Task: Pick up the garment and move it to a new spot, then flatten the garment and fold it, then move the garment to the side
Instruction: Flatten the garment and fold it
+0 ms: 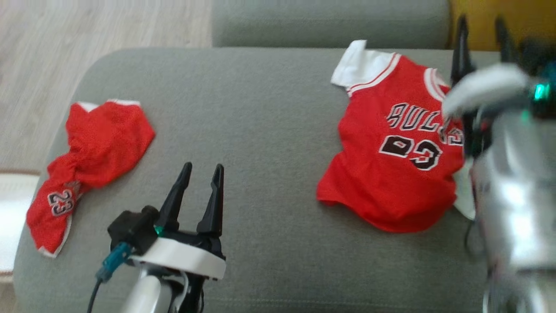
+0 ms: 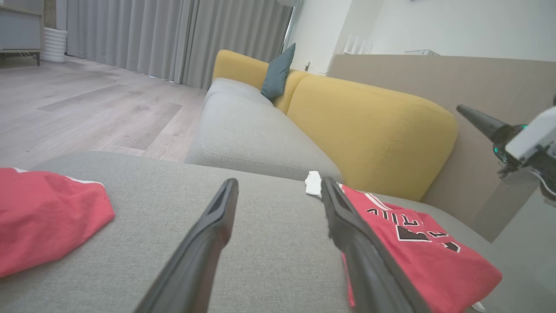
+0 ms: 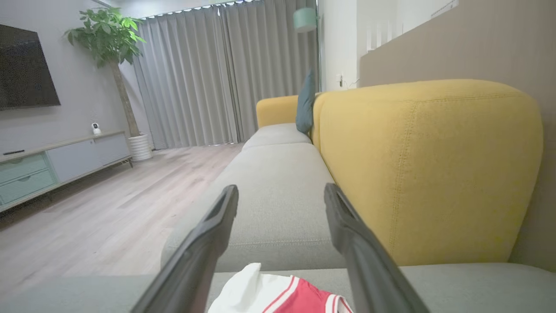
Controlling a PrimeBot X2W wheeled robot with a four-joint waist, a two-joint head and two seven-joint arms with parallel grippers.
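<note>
A red jersey (image 1: 393,152) with white sleeves and "BULLS 23" lettering lies spread on the grey sofa seat (image 1: 260,130) at the right; it also shows as the jersey (image 2: 412,248) and the jersey (image 3: 286,295). Red shorts (image 1: 91,161) marked 23 lie crumpled at the seat's left edge, seen too as the shorts (image 2: 43,217). My left gripper (image 1: 202,170) hovers open over the bare middle of the seat, holding nothing. My right gripper (image 1: 480,21) is raised above the jersey's right side, open and empty, its arm blurred.
The seat's rounded left edge drops to a wooden floor (image 1: 65,34). A yellow backrest (image 3: 425,165) rises behind the seat on the right. A second grey seat (image 1: 330,21) continues beyond. A teal cushion (image 2: 278,71) leans far back.
</note>
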